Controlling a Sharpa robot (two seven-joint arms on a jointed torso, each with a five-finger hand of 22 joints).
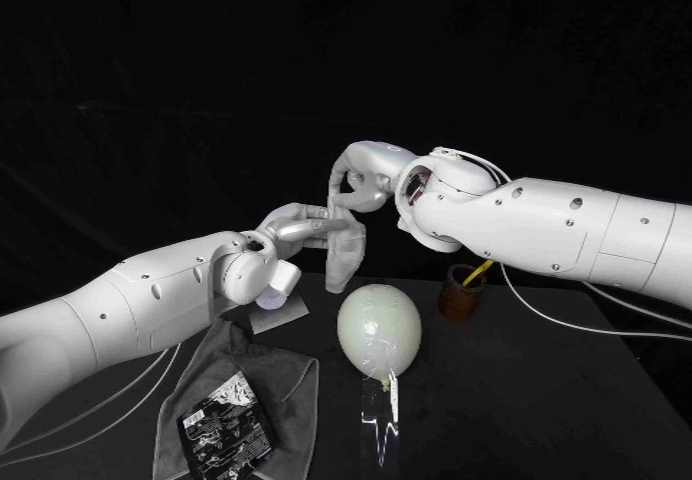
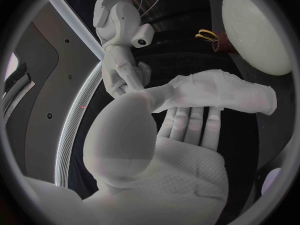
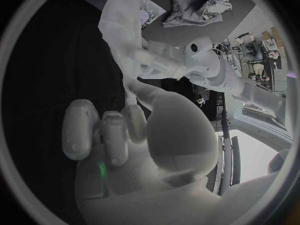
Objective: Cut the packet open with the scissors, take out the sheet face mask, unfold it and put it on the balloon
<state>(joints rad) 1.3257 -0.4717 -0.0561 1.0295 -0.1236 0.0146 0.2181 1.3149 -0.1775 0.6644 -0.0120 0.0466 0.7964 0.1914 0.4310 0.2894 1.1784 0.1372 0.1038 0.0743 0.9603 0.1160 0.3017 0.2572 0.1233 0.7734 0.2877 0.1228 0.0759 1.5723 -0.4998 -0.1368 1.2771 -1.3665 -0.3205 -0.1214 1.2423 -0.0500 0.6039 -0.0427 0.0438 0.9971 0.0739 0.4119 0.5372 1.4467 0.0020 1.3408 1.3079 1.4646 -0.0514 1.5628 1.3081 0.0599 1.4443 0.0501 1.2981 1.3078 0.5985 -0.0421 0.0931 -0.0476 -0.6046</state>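
Left hand (image 1: 296, 230): raised above the table (image 1: 548, 400), just left of centre in the head view. The left wrist view shows its fingers (image 2: 187, 122) stretched out flat and side by side, with the sheet face mask (image 1: 346, 262) draped across their tips and the thumb lying against the mask's near edge. The hand carries the mask. How firmly the thumb clamps it cannot be told.

Right hand (image 1: 368, 185): raised slightly higher, just beside the left hand. In the right wrist view its fingers (image 3: 103, 132) are curled inward, and a narrow gathered end of the mask runs down into the pinch between thumb and fingers. The hand has hold of the mask.

Sheet face mask: off the table, spanning both hands. It is still partly folded and bunched. One loose portion hangs down between the two hands, ending just above the balloon (image 1: 379, 328) without touching it.

Balloon: pale, oval, lying on the table at centre, directly below the hands, bare.

Packet (image 1: 224, 420): dark with pale print, lying on a grey cloth (image 1: 274, 375) at the near left of the table, below the left arm, well apart from the balloon.

Scissors (image 1: 480, 270): yellow handles standing up out of a brown cup (image 1: 462, 298) on the table, just right of the balloon and under the right arm; the blades are hidden inside the cup
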